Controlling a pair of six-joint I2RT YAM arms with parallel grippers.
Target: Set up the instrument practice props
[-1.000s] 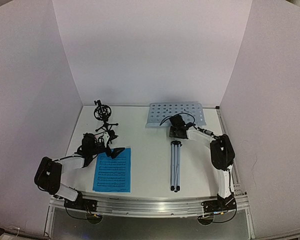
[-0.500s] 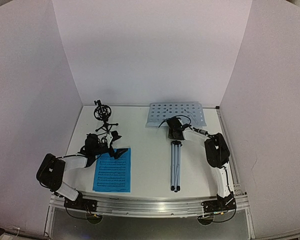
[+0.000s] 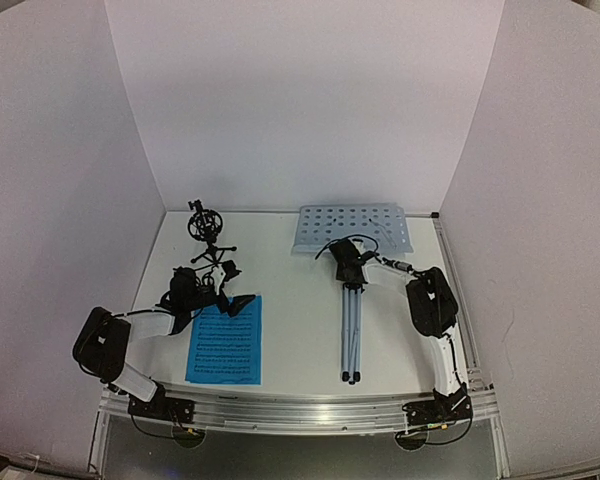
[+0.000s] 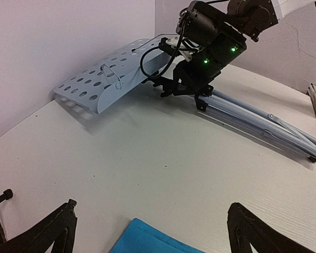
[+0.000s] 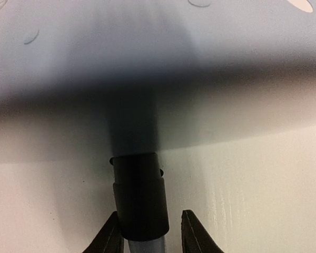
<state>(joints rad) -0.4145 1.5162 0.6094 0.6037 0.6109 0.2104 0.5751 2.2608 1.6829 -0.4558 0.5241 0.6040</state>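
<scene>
Locate the blue printed sheet-music page (image 3: 225,340) flat on the white table (image 3: 290,300) near the front edge, unmoved. Just beyond it, find the left gripper (image 4: 152,205) hovering empty, jaws spread wide, shifted slightly toward the page a moment ago and now stationary. At centre right, note the right gripper (image 5: 150,221) drawn back from the pale-blue perforated metal music-stand tray (image 3: 352,228) onto the black collar (image 5: 139,197) above the folded silver tripod legs (image 3: 350,335), jaws narrowed to flank the collar; firm clamping not confirmable. Treat as the start of raising the flat-lying stand. Find the small black tripod mic holder (image 3: 205,232) upright at far left, untouched.
</scene>
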